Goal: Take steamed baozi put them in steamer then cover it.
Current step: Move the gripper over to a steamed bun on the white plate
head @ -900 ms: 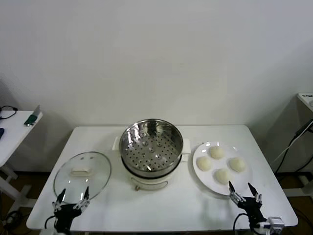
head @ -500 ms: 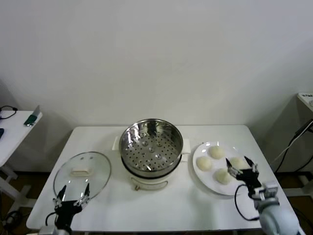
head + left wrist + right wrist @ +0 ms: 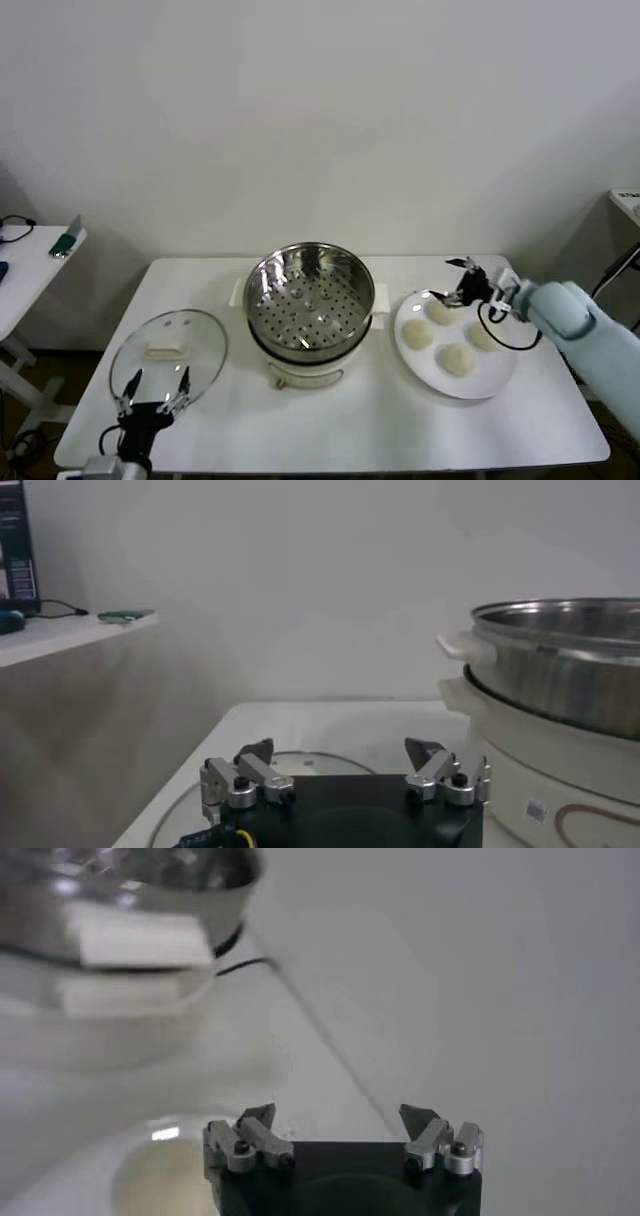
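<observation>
From the head view, the steamer sits mid-counter, with four baozi on a white plate to its right and a glass lid flat to its left. The right pincer, spread open, hangs over the plate's far edge, holding nothing. The left pincer waits open by the lid's near rim. The left wrist view shows open fingers over the lid, the steamer beside. The right wrist view shows open fingers above one baozi, with the steamer beyond.
</observation>
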